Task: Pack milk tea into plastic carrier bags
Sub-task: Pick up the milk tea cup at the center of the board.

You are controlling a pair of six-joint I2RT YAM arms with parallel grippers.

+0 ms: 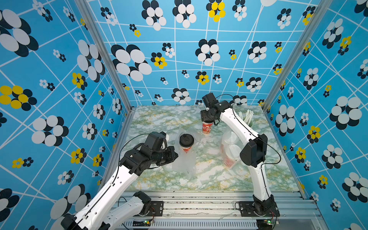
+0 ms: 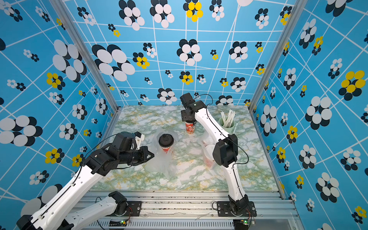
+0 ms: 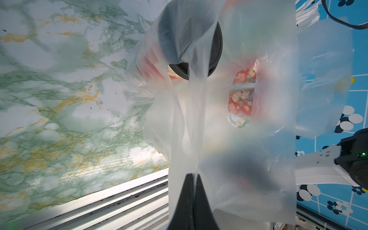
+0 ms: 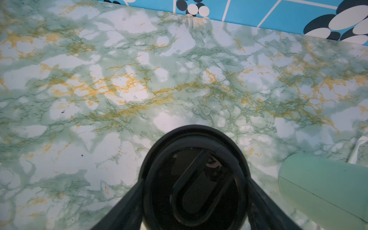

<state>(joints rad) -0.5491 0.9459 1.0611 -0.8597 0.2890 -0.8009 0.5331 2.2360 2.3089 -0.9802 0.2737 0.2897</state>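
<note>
Now, left gripper [image 3: 192,176]: clamped shut on the near bag [image 1: 184,165].
Near bag: mid-table, one black-lidded cup [image 1: 186,141] standing inside.
Right gripper [image 4: 196,185]: astride the unbagged back cup [image 1: 207,127], at its lid; gripping or not, can't tell.

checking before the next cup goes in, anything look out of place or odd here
One white wrapped straw lies on the marble-patterned table beside the pale green straw cup, not in it. The thin clear plastic bag is slumped and crumpled around the red cup with a black domed lid in it. No spills show.
</note>
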